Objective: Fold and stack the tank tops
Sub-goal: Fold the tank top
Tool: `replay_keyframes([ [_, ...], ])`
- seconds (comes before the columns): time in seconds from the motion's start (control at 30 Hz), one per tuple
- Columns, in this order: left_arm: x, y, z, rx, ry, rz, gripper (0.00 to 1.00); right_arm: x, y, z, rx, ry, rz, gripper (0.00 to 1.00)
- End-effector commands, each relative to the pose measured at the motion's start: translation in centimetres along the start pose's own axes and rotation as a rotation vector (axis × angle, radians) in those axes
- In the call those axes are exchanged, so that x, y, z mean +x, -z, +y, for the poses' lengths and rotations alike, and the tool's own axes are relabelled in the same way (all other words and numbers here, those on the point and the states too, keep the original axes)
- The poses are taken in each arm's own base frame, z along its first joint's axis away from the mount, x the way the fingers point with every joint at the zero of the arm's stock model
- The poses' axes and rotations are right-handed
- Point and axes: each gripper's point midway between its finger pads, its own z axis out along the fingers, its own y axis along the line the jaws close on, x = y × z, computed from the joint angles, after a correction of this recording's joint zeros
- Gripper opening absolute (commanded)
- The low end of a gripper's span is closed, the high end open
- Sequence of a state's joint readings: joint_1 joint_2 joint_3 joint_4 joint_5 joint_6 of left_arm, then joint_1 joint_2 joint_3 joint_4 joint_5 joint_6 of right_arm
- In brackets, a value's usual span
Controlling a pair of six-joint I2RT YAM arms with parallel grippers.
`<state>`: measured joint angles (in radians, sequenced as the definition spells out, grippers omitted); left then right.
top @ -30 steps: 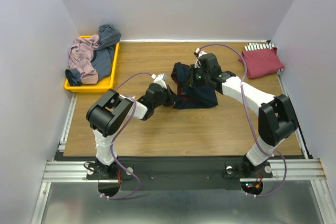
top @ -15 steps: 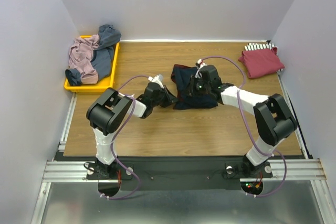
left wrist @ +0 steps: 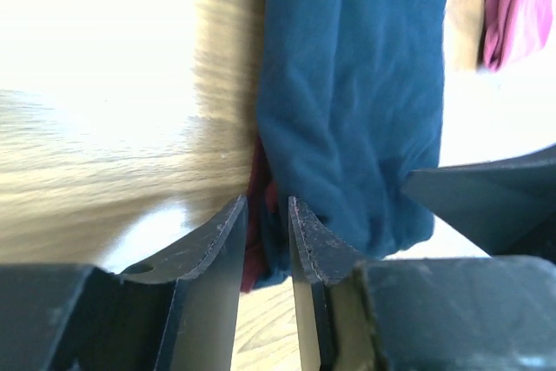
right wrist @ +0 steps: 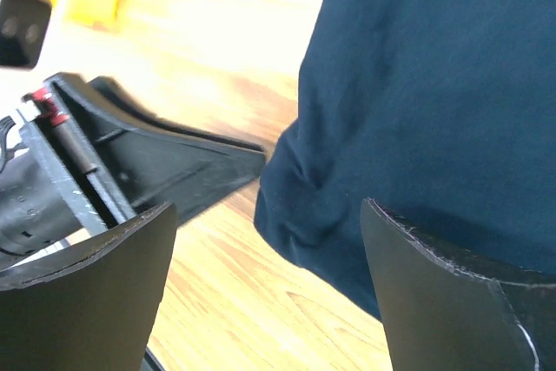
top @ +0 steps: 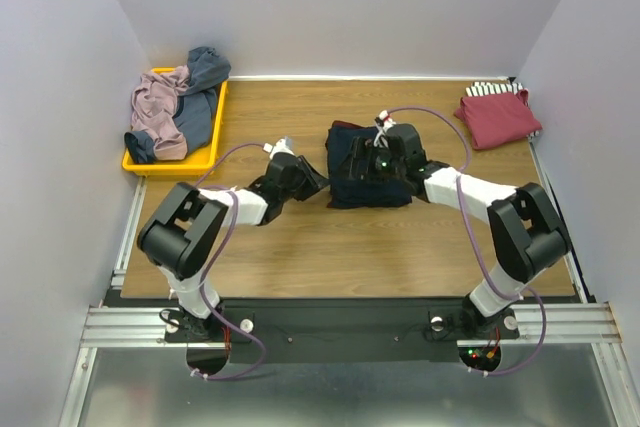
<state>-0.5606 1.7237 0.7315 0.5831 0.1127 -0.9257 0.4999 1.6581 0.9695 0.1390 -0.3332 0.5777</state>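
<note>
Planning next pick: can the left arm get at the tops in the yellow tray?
Probably yes. The left gripper sits beside the navy top; only bare table lies between it and the yellow tray holding the tops, on that arm's own side.

The top camera hangs above and behind the arm bases [top: 205,325]. It faces down and forward over the whole table [top: 300,267], far from either gripper. The left wrist camera sits just behind the left gripper [left wrist: 265,206] and looks out along its fingers, very near the navy top [left wrist: 347,84] ahead of the tips. The right wrist camera looks out the same way past the right gripper [right wrist: 268,208], equally close. Both wrist views share that navy top, and each catches the other gripper beside its own.
</note>
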Motion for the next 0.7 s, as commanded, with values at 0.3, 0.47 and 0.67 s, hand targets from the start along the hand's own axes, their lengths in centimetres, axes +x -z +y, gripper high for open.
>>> replay_keyframes([
  [0.3, -4.8, 4.0, -8.1, 0.049, -0.271, -0.121, 0.13, -6.5, 6.7, -3.8, 0.228, -0.022, -0.239, 0.83],
  [0.47, -0.5, 0.9, -10.0, 0.065, -0.329, 0.016, 0.02, -1.9, 6.8, -6.5, 0.288, -0.068, -0.144, 0.66],
  [0.67, 1.1, -0.5, -3.3, -0.152, -0.212, 0.025, 0.00, 3.4, 6.4, -8.7, 0.313, -0.126, -0.024, 0.56],
])
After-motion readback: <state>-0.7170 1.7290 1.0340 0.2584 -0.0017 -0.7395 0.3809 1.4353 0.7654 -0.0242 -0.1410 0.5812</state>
